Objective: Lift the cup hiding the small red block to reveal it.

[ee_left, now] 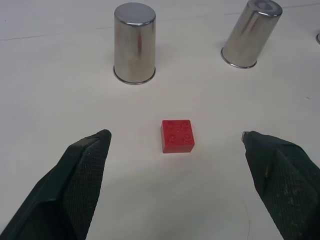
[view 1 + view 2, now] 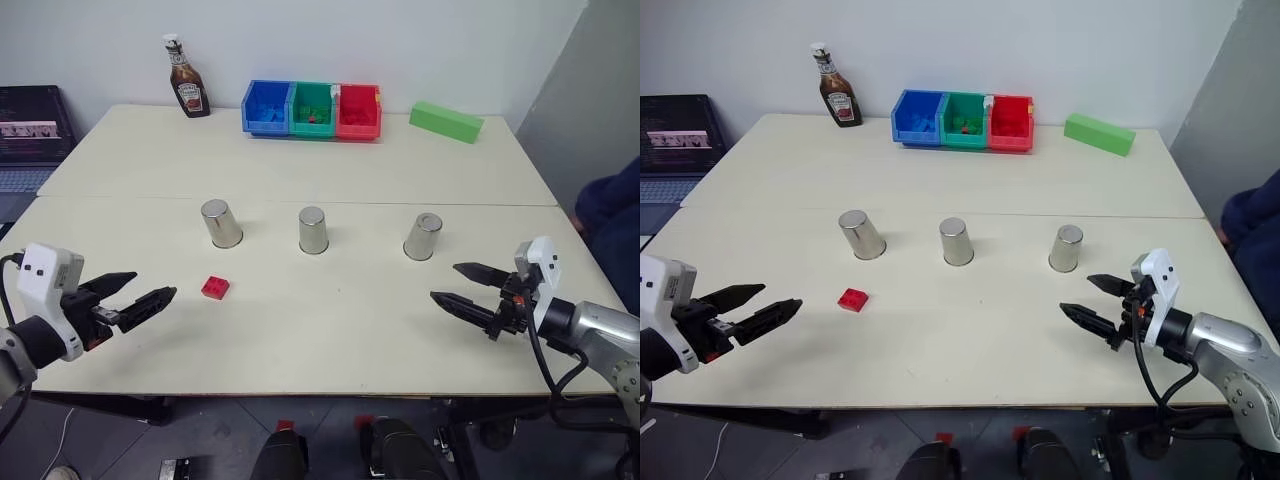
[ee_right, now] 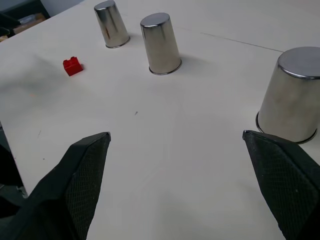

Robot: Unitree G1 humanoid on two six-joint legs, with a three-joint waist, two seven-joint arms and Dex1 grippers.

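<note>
Silver cups stand upside down in a row across the table's (image 2: 330,340) middle: left cup (image 2: 221,223), centre cup (image 2: 313,230), right cup (image 2: 423,237). Uncovered, the small red block (image 2: 214,287) lies nearer the front edge than the left cup. The ketchup bottle's (image 2: 186,78) label is unreadable.

Left wrist view: left gripper (image 1: 175,145) spread wide, empty, block between its fingers.

Right wrist view: right gripper (image 3: 175,145) spread wide, empty, beside the right cup.

My two head eyes looked forward and down over the bench (image 2: 330,340), sharing nearly the same scene. My left wrist camera sat low and close, facing the small red block (image 1: 177,135). My right wrist camera looked across the bench at three cups.
</note>
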